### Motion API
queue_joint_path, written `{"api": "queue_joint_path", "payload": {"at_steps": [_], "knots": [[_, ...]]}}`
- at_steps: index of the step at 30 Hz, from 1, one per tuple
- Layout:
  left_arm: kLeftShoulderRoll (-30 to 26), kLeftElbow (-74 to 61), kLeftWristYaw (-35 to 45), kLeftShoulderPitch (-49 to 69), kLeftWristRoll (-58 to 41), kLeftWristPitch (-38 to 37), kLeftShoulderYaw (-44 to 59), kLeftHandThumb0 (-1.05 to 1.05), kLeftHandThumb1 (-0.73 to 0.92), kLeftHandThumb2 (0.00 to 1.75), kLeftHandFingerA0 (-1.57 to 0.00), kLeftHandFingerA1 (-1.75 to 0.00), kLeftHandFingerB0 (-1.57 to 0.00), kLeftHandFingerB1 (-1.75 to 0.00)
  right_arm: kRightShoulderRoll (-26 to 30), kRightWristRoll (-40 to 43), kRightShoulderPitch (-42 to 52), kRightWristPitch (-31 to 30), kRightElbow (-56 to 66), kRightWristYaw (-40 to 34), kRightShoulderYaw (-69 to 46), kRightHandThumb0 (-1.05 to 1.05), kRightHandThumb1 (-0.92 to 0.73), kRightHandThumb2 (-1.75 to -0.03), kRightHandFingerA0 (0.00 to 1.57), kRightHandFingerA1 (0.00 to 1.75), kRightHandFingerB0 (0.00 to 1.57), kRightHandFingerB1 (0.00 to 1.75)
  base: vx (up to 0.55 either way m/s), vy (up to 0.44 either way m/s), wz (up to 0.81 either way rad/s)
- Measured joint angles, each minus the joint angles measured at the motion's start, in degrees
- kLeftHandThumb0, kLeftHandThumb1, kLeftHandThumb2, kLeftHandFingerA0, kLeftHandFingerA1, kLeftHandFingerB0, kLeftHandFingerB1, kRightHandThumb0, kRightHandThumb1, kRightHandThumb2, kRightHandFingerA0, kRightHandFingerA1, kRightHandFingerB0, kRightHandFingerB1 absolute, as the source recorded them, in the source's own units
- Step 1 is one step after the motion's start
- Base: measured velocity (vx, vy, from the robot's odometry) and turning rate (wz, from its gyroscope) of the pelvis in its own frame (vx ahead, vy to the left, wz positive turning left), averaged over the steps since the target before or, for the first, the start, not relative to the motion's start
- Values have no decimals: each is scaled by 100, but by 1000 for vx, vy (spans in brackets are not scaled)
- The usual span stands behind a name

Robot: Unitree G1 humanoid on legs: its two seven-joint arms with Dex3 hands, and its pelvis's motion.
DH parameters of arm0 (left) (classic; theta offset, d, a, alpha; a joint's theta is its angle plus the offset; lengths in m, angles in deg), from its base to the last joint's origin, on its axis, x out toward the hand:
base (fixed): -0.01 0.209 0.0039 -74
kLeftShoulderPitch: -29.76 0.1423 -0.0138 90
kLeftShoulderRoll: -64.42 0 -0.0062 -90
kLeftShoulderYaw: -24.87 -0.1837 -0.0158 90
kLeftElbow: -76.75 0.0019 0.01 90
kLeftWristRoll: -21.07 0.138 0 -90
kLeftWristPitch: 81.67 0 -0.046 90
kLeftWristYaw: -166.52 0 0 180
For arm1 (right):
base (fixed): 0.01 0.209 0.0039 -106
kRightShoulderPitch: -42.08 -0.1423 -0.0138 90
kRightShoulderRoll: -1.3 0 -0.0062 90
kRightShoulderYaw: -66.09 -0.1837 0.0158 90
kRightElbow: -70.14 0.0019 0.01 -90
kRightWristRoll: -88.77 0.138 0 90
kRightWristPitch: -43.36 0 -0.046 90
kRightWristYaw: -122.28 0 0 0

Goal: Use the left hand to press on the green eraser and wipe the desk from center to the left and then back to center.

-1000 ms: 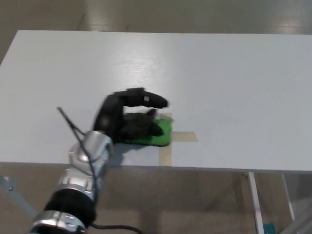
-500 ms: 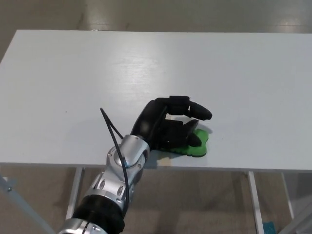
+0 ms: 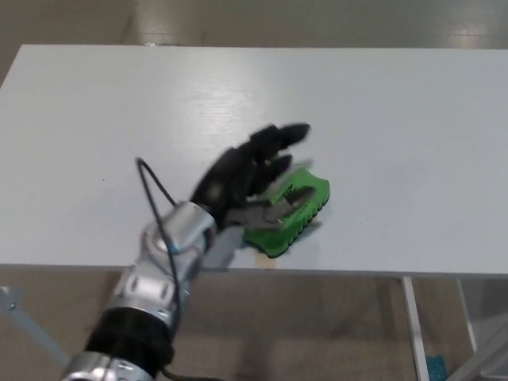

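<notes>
- Reaching toward the upper right of the frame, the black fingers of the left hand are blurred; they appear extended and slightly apart, closed on nothing.
- Lower finger or thumb: one dark digit lies over the left edge of the green eraser; whether it presses down or only overlaps cannot be told.
- Green eraser: lies flat on the white desk, just below and right of centre frame, turned diagonally, with a ribbed or notched edge along its lower right side.
- Tan tape mark: a small piece shows at the desk's near edge, just below the eraser.
- Silver forearm: enters from the lower left of the frame, with a black cable looping above the wrist.
- Desk surroundings: a beige floor runs along the top of the frame; a metal leg shows at lower right.
</notes>
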Motion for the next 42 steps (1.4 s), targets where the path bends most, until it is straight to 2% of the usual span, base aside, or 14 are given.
{"api": "queue_joint_path", "payload": {"at_steps": [6,7,12,18,20,21,22,24,25,26,27,33,36,42], "knots": [[-581,-1206,588,-46,-311,439,228,-84,47,82,0,-1,-5,-27,0,5,-10,1,-42,1,-2,-39,-77,-63,88,65,68,43,0,0,0],[-624,-1342,623,-44,-340,484,246,-81,47,88,0,-4,-1,-26,0,7,-12,1,-44,2,-4,-38,-77,-63,88,65,68,43,0,0,0],[-1017,-2520,883,55,-602,740,466,-84,50,89,0,-2,-1,-26,1,6,-27,0,-51,4,-5,-39,-77,-64,88,64,68,43,0,0,0],[-1452,-3698,1160,530,-932,876,787,-94,59,93,-12,-2,-7,-24,2,7,-24,-1,-51,5,-4,-39,-76,-63,89,65,69,43,0,0,0],[-1692,-4240,1326,999,-1121,899,994,-89,56,92,-11,-10,-3,-27,6,9,-9,-10,-49,7,-7,-39,-76,-63,89,64,69,43,0,0,0],[-1739,-4356,1364,1112,-1166,905,1045,-77,50,85,-10,-28,-3,-34,7,10,-6,-11,-49,8,-8,-39,-76,-63,89,63,69,43,0,0,0],[-1846,-4589,1446,1360,-1264,922,1152,-34,35,92,0,-47,-3,-50,8,12,0,-13,-49,11,-14,-39,-76,-64,89,63,68,42,0,0,0],[-2034,-5034,1621,1885,-1477,962,1370,-34,35,92,0,-47,-3,-50,11,16,10,-19,-51,16,-22,-39,-76,-64,89,63,68,42,0,0,0],[-2086,-5174,1677,2098,-1541,971,1457,-58,52,75,-21,-41,-14,-41,11,17,10,-19,-51,16,-24,-39,-76,-64,89,63,68,42,0,0,0],[-2106,-5233,1703,2197,-1579,978,1495,-58,52,75,-21,-41,-14,-41,11,17,9,-19,-51,16,-24,-39,-76,-64,89,63,68,42,0,0,0],[-2163,-5485,1800,2639,-1702,991,1652,-42,71,62,-39,-35,-26,-34,12,16,5,-18,-51,17,-24,-39,-76,-64,89,63,68,42,0,0,0],[-2114,-6006,2045,4196,-1932,978,2032,-41,72,61,-51,-37,-38,-34,15,15,-10,-13,-54,16,-27,-40,-77,-64,88,61,66,41,0,0,0],[-2059,-5984,2105,4740,-1956,944,2148,-41,72,61,-51,-37,-38,-34,17,14,-21,-13,-59,15,-28,-40,-77,-64,88,61,66,41,0,0,0],[-1779,-4961,2023,6196,-1734,566,2391,-45,73,62,-58,-39,-45,-37,28,15,-2,-12,-137,15,-44,-39,-77,-64,89,61,66,42,0,0,0]]}}
